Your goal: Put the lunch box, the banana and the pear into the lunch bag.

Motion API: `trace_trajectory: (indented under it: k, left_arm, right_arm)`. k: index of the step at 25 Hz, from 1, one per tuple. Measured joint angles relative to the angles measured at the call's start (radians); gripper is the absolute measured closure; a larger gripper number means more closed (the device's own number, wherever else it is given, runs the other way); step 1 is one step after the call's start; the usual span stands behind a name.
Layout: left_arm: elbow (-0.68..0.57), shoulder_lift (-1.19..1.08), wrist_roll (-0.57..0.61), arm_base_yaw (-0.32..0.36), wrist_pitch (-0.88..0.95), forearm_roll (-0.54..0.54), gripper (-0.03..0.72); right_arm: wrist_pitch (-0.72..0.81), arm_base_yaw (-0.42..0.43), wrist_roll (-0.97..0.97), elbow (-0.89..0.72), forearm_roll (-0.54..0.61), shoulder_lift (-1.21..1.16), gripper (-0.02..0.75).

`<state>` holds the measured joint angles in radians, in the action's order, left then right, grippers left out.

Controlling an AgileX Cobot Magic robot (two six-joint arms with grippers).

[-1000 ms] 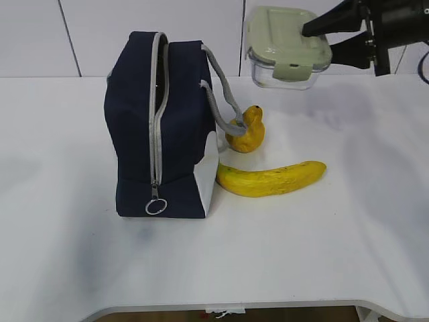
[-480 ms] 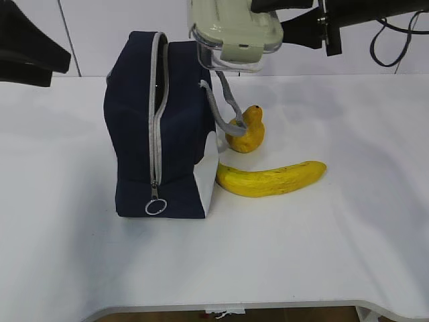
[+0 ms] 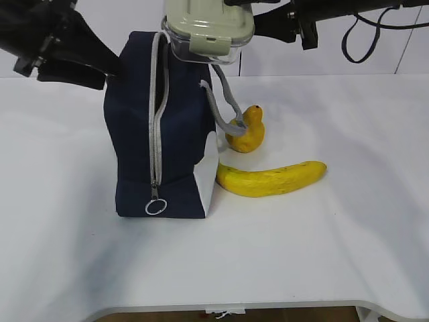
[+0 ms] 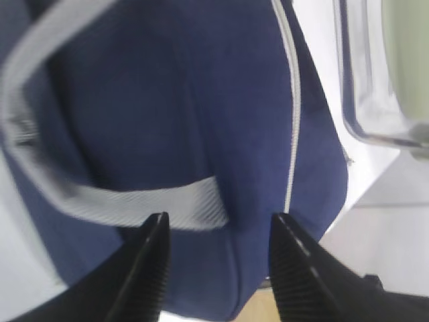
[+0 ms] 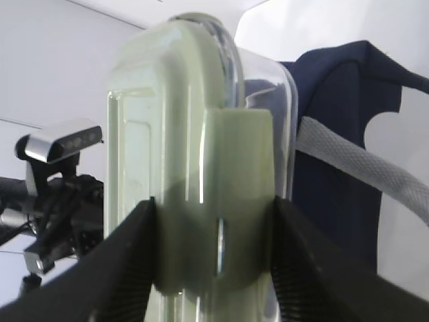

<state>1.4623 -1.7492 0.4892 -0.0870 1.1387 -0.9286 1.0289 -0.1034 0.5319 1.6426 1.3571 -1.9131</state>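
Observation:
The navy lunch bag (image 3: pixel 177 144) stands upright left of centre, its grey zipper running down the front to a metal ring pull. My right gripper (image 5: pixel 214 231) is shut on the lunch box (image 3: pixel 209 30), which has a pale green lid, and holds it just above the bag's top right edge; the lunch box fills the right wrist view (image 5: pixel 194 134). My left gripper (image 4: pixel 218 235) is open, at the bag's upper left side, with the bag (image 4: pixel 167 121) between its fingers. The pear (image 3: pixel 247 131) and the banana (image 3: pixel 271 178) lie on the table right of the bag.
The white table (image 3: pixel 322 248) ends in a front edge near the bottom of the exterior view. The bag's grey webbing handle (image 3: pixel 220 100) hangs over its right side towards the pear. A white wall stands behind.
My right gripper has carried the lunch box leftwards from the far right to above the bag. My left arm has come in from the left up to the bag's upper side.

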Motion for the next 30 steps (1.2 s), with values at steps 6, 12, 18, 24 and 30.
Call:
trace_trajectory:
  k: [6, 12, 18, 24, 30]
  left_arm:
    - [0.015, -0.067, 0.001, -0.045, -0.007, -0.004, 0.335]
    - [0.04, -0.073, 0.002, -0.044, -0.009, 0.019, 0.653]
    - [0.075, -0.073, 0.003, -0.044, 0.0, 0.032, 0.678]
    - [0.082, -0.073, 0.003, -0.044, 0.012, 0.021, 0.678]
    - [0.082, -0.073, 0.003, -0.044, 0.022, 0.016, 0.678]
  right_arm:
    - [-0.015, -0.004, 0.0, 0.0, 0.002, 0.0, 0.342]
    - [-0.02, -0.031, 0.0, 0.0, 0.002, 0.0, 0.343]
    - [-0.022, -0.054, -0.018, 0.0, -0.001, 0.0, 0.343]
    - [-0.034, -0.067, -0.021, 0.0, -0.023, -0.031, 0.343]
    - [-0.078, -0.067, -0.046, 0.0, -0.164, -0.093, 0.343]
